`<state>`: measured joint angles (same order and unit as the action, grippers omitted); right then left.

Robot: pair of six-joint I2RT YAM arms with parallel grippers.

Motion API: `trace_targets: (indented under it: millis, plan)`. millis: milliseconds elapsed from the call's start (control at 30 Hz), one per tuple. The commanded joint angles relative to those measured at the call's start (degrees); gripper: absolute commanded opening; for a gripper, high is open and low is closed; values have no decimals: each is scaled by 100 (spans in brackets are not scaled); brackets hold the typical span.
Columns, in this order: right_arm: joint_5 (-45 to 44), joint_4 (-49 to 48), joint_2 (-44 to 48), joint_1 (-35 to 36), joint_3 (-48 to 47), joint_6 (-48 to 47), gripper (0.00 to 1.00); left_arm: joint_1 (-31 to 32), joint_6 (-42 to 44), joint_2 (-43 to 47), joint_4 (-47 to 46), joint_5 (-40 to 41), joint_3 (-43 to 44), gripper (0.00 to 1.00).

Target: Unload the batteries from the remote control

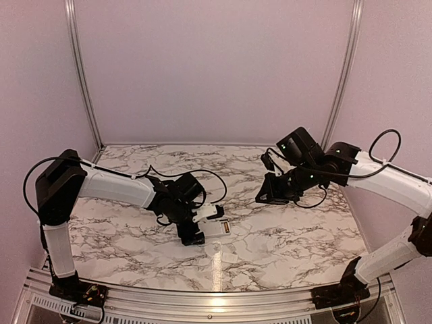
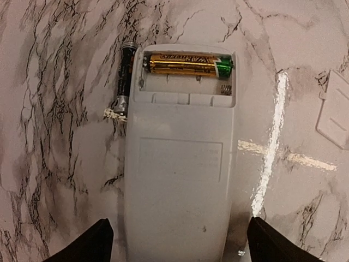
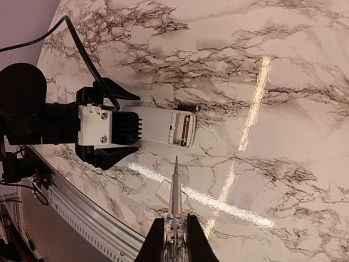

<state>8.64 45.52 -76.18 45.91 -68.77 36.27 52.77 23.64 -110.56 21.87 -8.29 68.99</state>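
Observation:
The white remote control lies face down on the marble table, its battery recess open at the far end. One gold and green battery sits in the recess. A second battery, dark with metal ends, lies on the table against the remote's left side. My left gripper is open, its fingers straddling the remote's near end with a gap on each side. My right gripper is shut on a slim grey pointed tool, held above the table with its tip short of the remote.
The small white battery cover lies on the table to the right of the remote, and under the tool in the right wrist view. The metal table edge rail runs along the front. Black cables trail near both arms.

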Motion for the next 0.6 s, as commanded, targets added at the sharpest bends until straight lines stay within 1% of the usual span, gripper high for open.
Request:
trace_targets:
  millis: [0, 167, 233, 367, 567]
  plan:
    - [-12, 142, -177, 54, -371, -122, 0, -14, 275, -202, -162, 258, 114, 88]
    - [-12, 250, -318, 56, -547, -243, 0, -21, 384, -311, -126, 295, 141, 77]
    - [-20, 277, -354, 50, -591, -282, 0, -12, 372, -321, -111, 262, 152, 69]
    - [-58, 331, -387, 50, -677, -364, 0, -13, 275, -245, 35, 198, 177, 60]
    - [-279, 546, -450, 49, -849, -552, 0, 85, -17, 422, 40, 207, -267, 57]
